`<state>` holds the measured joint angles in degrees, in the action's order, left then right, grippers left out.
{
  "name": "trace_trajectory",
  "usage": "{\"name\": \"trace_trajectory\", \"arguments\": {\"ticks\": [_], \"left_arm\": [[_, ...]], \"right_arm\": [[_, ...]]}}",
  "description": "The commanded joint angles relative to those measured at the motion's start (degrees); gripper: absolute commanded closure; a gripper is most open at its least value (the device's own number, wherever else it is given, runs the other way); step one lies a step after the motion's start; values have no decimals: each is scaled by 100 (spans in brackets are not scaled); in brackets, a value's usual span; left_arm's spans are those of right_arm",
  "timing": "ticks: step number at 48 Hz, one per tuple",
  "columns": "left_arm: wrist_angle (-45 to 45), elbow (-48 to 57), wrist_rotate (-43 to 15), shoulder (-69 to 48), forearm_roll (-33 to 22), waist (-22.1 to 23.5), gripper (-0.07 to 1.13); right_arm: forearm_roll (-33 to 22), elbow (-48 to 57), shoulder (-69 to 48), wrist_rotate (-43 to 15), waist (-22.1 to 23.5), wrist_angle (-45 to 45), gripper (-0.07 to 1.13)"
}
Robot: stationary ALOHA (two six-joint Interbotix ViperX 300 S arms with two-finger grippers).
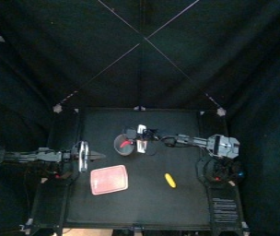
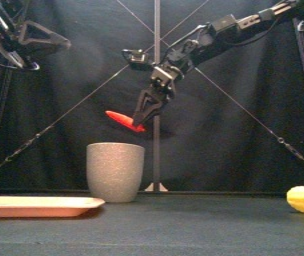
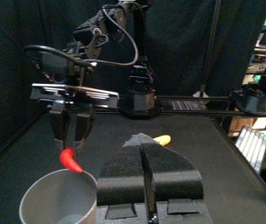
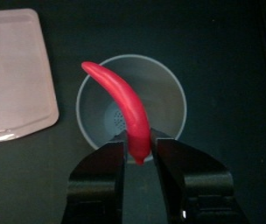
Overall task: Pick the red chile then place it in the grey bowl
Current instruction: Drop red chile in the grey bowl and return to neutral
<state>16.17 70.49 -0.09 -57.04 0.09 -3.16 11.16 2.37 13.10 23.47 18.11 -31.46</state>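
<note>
— Where is the red chile (image 2: pixel 124 121)?

— In the right gripper (image 2: pixel 145 115). The jaws are narrowed onto one end of it, and the rest sticks out sideways and slightly upward, clear of everything else.

— And the grey bowl (image 2: pixel 115 172)?

— It stands upright on the surface (image 2: pixel 208 225), directly beneath that gripper. In the right wrist view the chile lies across the bowl's open mouth. From the front, its lowest part hangs just above the rim without touching it.

— What else is around?

— A pink tray (image 1: pixel 110 180) lies flat on the surface, in front of the gripper and a little toward the left arm's side, apart from the bowl. A yellow toy (image 1: pixel 169 180) lies in front of the gripper too, toward the right arm's side and well apart from the bowl.

— What about the other arm?

— The left gripper (image 3: pixel 143 144) sits high over the surface, off to the side of the right gripper and apart from it, pointing toward the bowl. Its jaws are pressed together with nothing between them.
</note>
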Motion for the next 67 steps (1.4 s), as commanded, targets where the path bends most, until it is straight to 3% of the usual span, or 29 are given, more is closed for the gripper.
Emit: {"name": "trace_trajectory", "arguments": {"ticks": [1, 16, 25, 41, 51, 67], "left_arm": [[26, -70, 0, 18, 9, -9, 109], [18, -70, 0, 9, 9, -9, 110], [18, -70, -9, 18, 9, -9, 110], [-18, -70, -9, -18, 18, -18, 110], [-44, -53, 0, -97, 9, -26, 109], [-53, -35, -9, -97, 9, -53, 110]], "right_arm": [[35, -360, 44, 0, 0, 0, 43], [237, -316, -18, 18, 26, -18, 23], [255, 114, -536, 18, 18, 299, 21], [431, 2013, -2619, -35, -105, 1740, 21], [703, 3190, -4008, -97, -519, 2347, 22], [976, 4799, -6196, -132, -949, 2698, 21]]}}
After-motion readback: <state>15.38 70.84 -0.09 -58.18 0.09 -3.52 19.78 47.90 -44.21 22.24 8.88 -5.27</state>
